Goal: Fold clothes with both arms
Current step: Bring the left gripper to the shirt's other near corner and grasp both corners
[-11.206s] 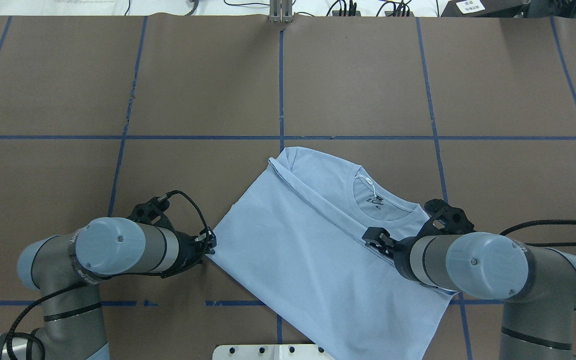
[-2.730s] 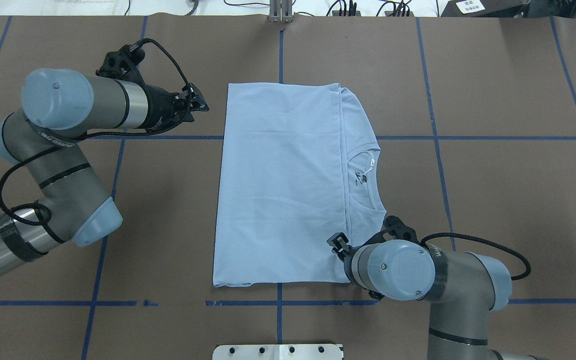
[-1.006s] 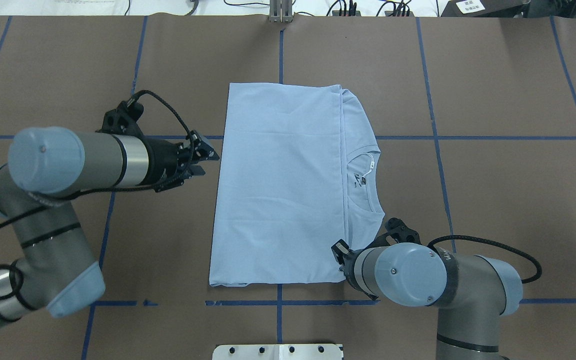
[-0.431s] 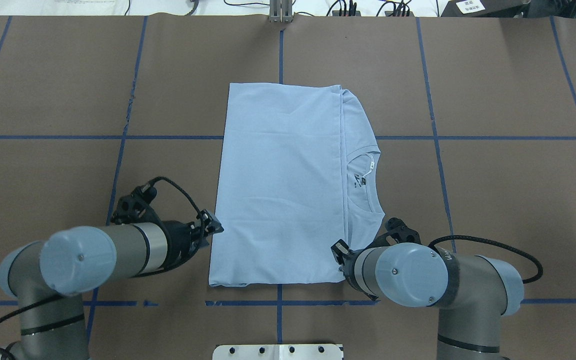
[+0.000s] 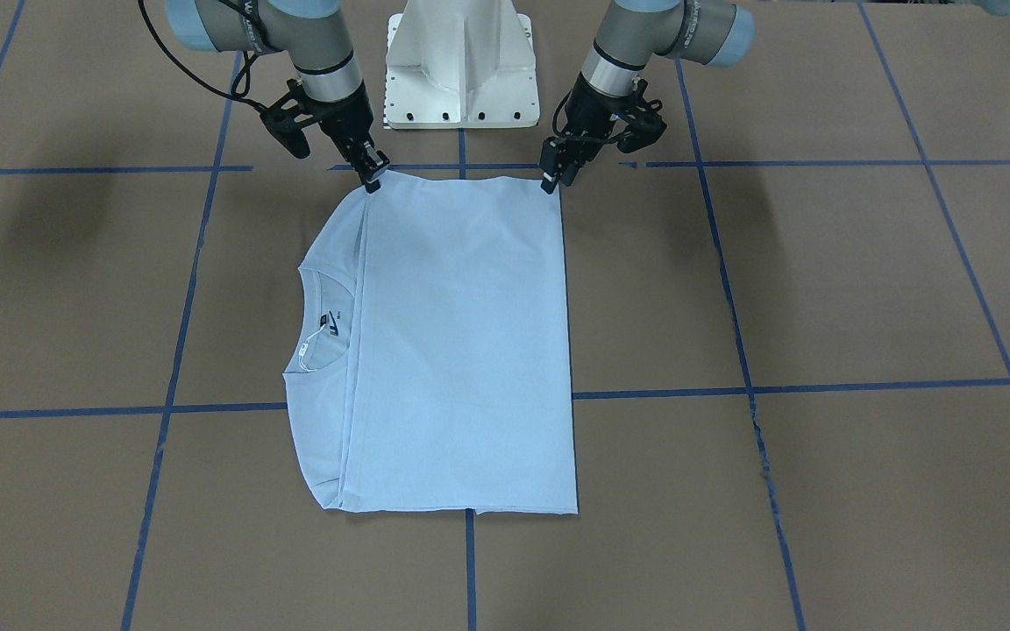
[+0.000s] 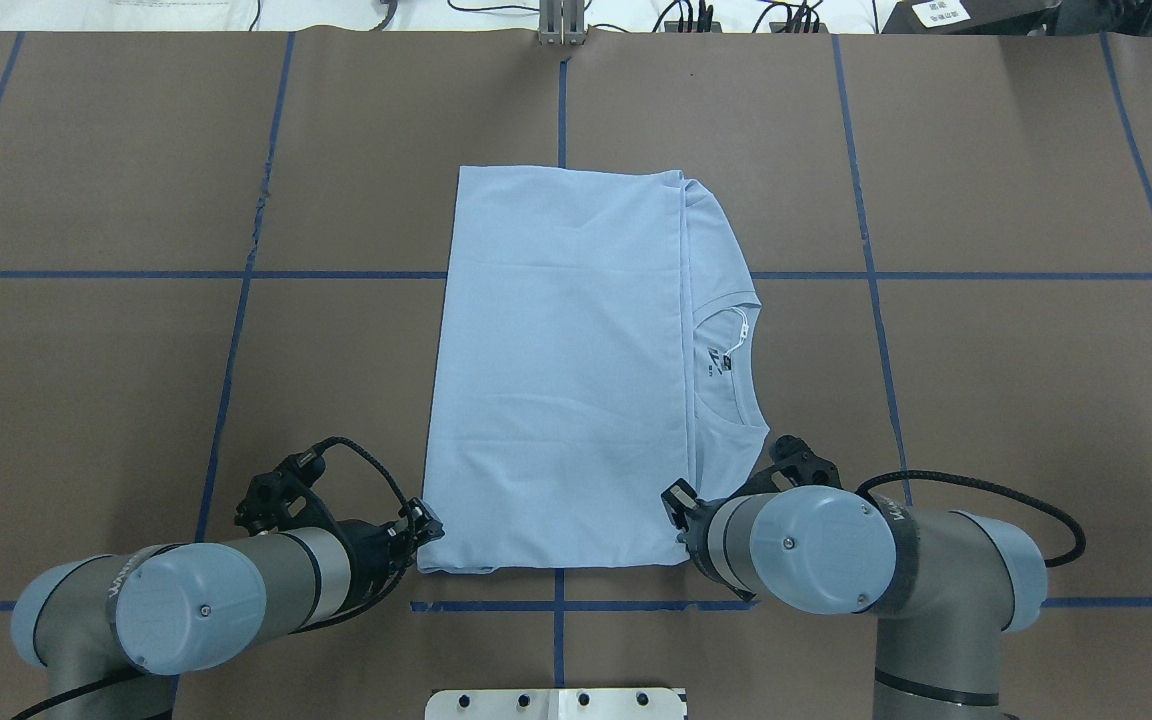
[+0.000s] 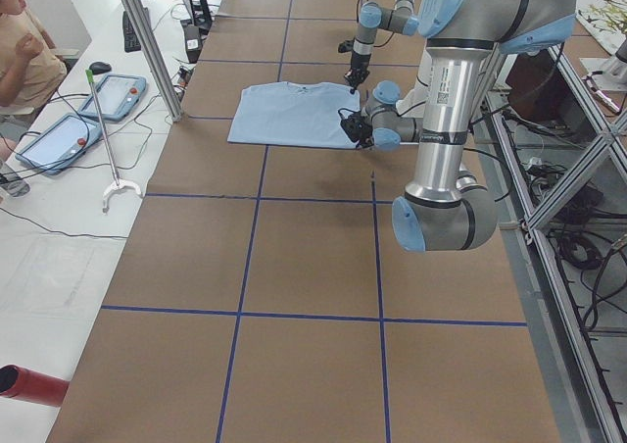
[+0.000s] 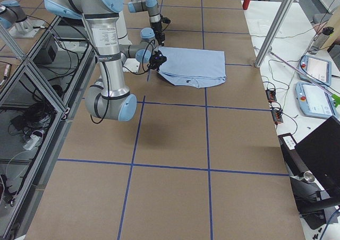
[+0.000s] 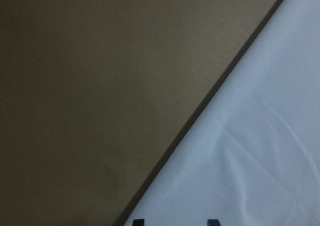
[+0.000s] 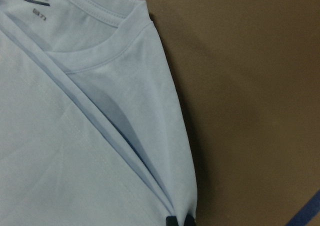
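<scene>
t-shirt (image 6: pixel 556 380) flat on table (image 6: pixel 986 400), folded to tall rectangle, long axis running straight away from robot; collar (image 6: pixel 736 360) on robot's right side. both grippers at near short edge, one per corner. left gripper (image 6: pixel 428 527) at near left corner, jaws apart, cloth edge just at gap, not pinched. right gripper (image 5: pixel 373 178) at near right corner on layered fold, jaws drawn close, apparently clamping cloth. shirt lies directly ahead of both. judgement: next fold carries near edge forward along long axis; left must close first.
</scene>
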Robot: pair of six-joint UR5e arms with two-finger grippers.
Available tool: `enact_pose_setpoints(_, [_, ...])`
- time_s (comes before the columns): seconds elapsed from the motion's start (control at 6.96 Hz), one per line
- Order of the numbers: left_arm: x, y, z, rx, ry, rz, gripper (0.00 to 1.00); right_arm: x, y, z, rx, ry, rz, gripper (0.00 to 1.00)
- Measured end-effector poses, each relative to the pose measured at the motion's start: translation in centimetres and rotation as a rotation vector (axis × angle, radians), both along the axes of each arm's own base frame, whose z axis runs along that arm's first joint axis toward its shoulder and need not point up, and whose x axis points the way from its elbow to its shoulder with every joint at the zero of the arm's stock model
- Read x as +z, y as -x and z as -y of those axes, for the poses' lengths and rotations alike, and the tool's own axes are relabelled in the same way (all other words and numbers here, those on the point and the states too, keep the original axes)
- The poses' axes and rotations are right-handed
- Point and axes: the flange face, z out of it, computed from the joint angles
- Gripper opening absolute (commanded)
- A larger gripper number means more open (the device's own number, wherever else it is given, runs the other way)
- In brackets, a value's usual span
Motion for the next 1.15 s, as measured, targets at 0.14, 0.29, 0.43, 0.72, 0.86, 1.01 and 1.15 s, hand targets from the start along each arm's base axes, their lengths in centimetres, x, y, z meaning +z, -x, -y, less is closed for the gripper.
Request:
enact_pose_setpoints(0.14, [0.3, -0.4, -0.4, 0.007, 0.004, 0.01, 0.49, 0.0, 0.0, 0.0, 0.0, 0.0, 0.0, 0.0])
enact_pose_setpoints(0.29, [0.5, -0.8, -0.9, 0.015, 0.01, 0.016, 0.4, 0.0, 0.0, 0.0, 0.0, 0.0, 0.0, 0.0])
enact_pose_setpoints(0.43, [0.6, -1.1, -1.3, 0.019, 0.015, 0.017, 0.37, 0.0, 0.0, 0.0, 0.0, 0.0, 0.0, 0.0])
enact_pose_setpoints(0.72, [0.6, -1.4, -1.8, 0.027, 0.022, 0.017, 0.0, 0.0, 0.0, 0.0, 0.0, 0.0, 0.001, 0.0])
enact_pose_setpoints(0.86, [0.6, -1.5, -2.0, 0.03, 0.023, 0.016, 0.0, 0.0, 0.0, 0.0, 0.0, 0.0, 0.001, 0.0])
enact_pose_setpoints(1.01, [0.4, -1.5, -2.1, 0.031, 0.023, 0.014, 0.0, 0.0, -0.1, 0.0, 0.0, 0.0, 0.0, 0.0])
enact_pose_setpoints(1.15, [0.1, -1.3, -2.1, 0.033, 0.023, 0.007, 0.0, 0.1, -0.1, 0.0, 0.0, 0.0, -0.001, 0.0])
